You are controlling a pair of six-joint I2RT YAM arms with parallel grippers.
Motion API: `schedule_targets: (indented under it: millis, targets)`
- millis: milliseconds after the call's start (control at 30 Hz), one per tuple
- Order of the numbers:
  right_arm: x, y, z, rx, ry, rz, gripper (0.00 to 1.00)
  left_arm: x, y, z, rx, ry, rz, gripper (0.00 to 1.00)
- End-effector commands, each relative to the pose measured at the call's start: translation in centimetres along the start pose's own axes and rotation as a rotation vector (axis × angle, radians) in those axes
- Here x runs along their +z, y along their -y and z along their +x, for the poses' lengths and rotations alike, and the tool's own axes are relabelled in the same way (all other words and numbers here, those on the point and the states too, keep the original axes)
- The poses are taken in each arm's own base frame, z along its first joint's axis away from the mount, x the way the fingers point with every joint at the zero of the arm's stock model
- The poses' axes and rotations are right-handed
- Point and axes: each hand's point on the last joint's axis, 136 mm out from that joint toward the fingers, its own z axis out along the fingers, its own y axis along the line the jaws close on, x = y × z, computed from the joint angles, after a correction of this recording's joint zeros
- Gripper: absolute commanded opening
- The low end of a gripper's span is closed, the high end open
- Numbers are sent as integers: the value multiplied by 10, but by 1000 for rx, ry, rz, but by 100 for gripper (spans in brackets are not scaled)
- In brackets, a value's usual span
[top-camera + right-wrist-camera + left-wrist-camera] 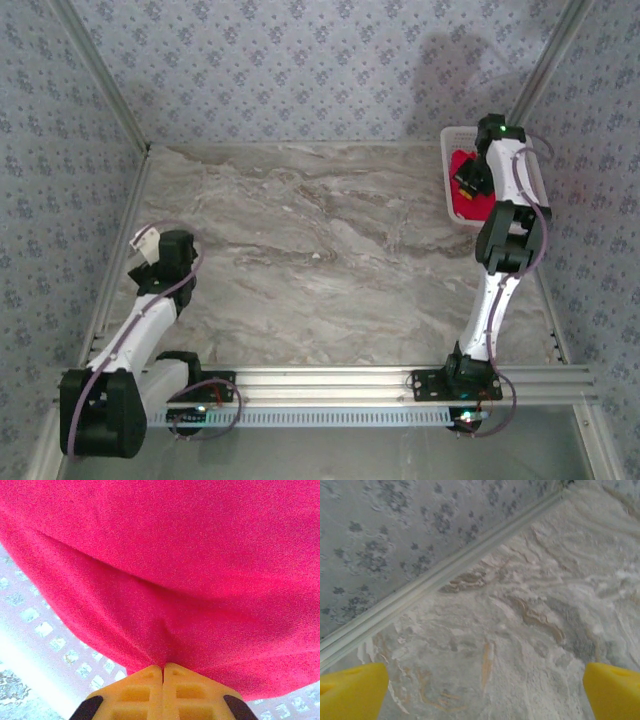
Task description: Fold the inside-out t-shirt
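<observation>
This is a robot test lab. Two robot arms (140, 325) are bolted to a metal rail (340, 380) at the bottom. Flowery walls (280, 60) box in the marble-look table (320, 250).

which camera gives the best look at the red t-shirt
The right wrist view: the t-shirt spreads across most of it, creases clear, with the right hand pinched shut on a fold. The top external view has the t-shirt small, in the white basket, partly behind the right arm. The left wrist view faces the table.

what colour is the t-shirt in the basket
The t-shirt is plain bright red, clearest in the right wrist view.
</observation>
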Motion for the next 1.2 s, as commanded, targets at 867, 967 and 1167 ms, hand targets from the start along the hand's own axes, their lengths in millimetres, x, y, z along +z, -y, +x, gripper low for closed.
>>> schedule_targets:
  millis: [867,967,1167]
  targets:
    - [-377,-32,35,-29,1082,-574,0,-89,172,-9,231,-207,580,100]
    - [-421,-47,38,-71,1117,-695,0,-80,166,-1,144,-289,632,100]
    - [-507,-88,73,-236,1092,-992,0,-72,151,5,34,-369,671,100]
